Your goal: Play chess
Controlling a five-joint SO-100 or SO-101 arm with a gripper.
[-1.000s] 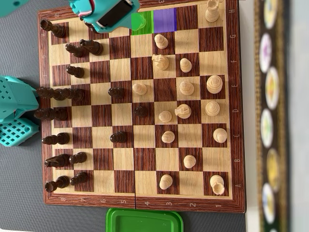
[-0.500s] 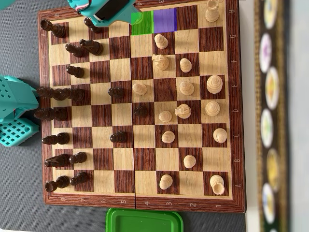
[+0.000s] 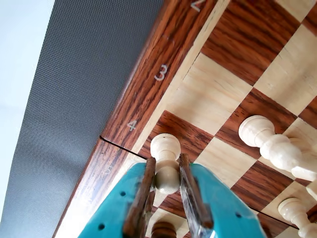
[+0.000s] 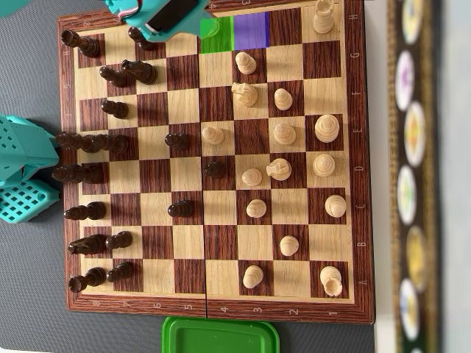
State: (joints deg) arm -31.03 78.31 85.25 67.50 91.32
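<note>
Grey bench [image 3: 74, 99] lies open beyond the board [image 3: 143, 84] rim at upper left; my jaws pinch a pale pawn [image 3: 166, 163] just inside that edge.

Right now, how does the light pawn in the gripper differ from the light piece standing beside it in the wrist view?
The held pawn is clamped between the gripper fingers; the neighbouring light piece stands free on the board. The held pawn sits by the numbered border; the neighbouring piece is farther in. Both are pale cream.
</note>
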